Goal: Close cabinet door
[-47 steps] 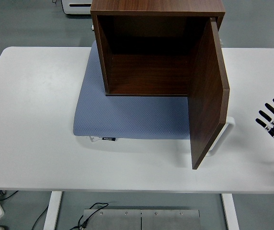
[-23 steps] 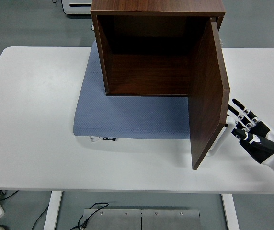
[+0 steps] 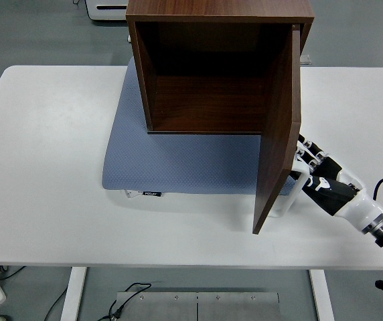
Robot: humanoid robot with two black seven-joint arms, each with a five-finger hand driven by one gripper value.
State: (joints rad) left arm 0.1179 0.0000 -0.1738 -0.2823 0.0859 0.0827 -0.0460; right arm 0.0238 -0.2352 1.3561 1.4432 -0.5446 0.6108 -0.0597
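A dark brown wooden cabinet stands on a blue-grey mat, its front open toward me. Its door is hinged on the right and swings out toward the table's near edge, partly turned inward. My right hand reaches in from the lower right and presses its spread fingers against the door's outer face, near the white handle. The hand holds nothing. My left arm is out of view.
The white table stretches wide to the left and in front of the mat. A white device stands on the floor beyond the table's far edge. A cable lies under the table.
My right hand has moved left from the table's right edge to the door's outer face. The door has swung a little leftward, toward shut.
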